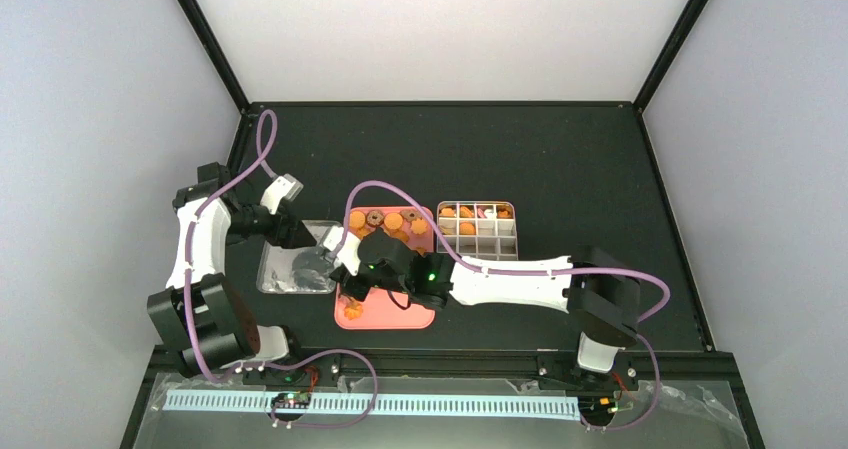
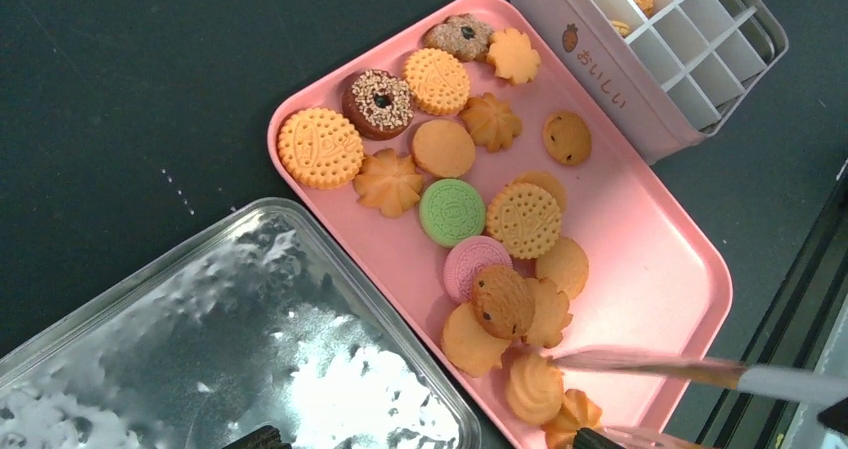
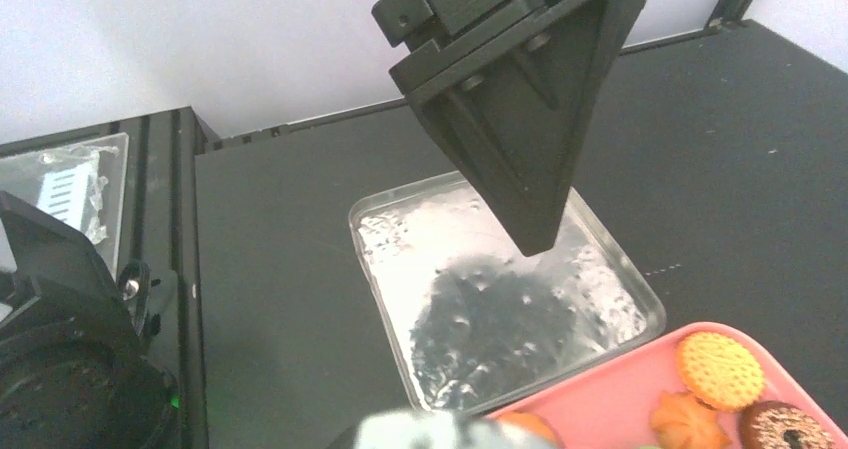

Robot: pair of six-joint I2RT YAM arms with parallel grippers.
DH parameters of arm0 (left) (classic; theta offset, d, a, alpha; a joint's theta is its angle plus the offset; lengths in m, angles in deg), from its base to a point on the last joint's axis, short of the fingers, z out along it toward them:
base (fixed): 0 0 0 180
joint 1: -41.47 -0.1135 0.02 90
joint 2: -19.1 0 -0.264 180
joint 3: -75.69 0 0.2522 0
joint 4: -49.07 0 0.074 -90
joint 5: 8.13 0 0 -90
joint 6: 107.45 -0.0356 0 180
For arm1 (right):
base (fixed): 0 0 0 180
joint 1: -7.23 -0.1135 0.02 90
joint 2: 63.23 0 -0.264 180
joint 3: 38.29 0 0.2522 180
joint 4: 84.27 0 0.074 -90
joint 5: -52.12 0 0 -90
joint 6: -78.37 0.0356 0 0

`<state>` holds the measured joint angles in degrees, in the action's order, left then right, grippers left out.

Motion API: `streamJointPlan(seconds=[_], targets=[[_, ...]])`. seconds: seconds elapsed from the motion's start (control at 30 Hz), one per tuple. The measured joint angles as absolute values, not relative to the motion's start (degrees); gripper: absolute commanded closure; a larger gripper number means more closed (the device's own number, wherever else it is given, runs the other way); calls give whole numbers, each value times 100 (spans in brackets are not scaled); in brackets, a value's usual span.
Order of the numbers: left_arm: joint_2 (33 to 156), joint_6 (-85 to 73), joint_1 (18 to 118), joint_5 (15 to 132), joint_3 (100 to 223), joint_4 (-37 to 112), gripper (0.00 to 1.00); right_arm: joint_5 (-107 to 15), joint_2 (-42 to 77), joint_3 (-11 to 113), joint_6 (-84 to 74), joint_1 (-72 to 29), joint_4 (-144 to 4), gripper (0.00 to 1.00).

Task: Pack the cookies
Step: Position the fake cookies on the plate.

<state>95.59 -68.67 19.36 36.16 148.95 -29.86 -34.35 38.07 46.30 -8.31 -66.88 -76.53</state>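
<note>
**Top view:** the left gripper (image 1: 318, 256) is seen over a shiny metal lid (image 1: 285, 274), the right gripper (image 1: 352, 291) over a pink tray (image 1: 385, 314) beside a white gridded tin (image 1: 500, 251).

**Left wrist:** only here are the left jaws shown held wide. The cookies (image 2: 443, 147) are spread on the tray, a few in the tin.

**Right wrist:** how its own jaws stand cannot be told. A black table (image 3: 280, 269) is backed by a white wall (image 3: 200, 39).

The top view looks down over the whole counter (image 1: 600, 159); both close wrist views share the pink tray (image 2: 650, 259) and cookies (image 2: 450, 212).
</note>
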Motion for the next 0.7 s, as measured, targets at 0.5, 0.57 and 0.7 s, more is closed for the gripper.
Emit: streamJointPlan(seconds=[0.5, 0.57, 0.7], targets=[[9559, -6942, 1936, 3354, 14843, -3089, 26, -2639, 3140, 4099, -908, -6707, -7240, 77], [9559, -6944, 1936, 3321, 14843, -3089, 27, -2517, 3053, 4020, -925, -6705, -7201, 77], [9559, -6948, 1936, 3262, 14843, -3091, 27, -2311, 2869, 3847, -941, -6705, -7146, 75]])
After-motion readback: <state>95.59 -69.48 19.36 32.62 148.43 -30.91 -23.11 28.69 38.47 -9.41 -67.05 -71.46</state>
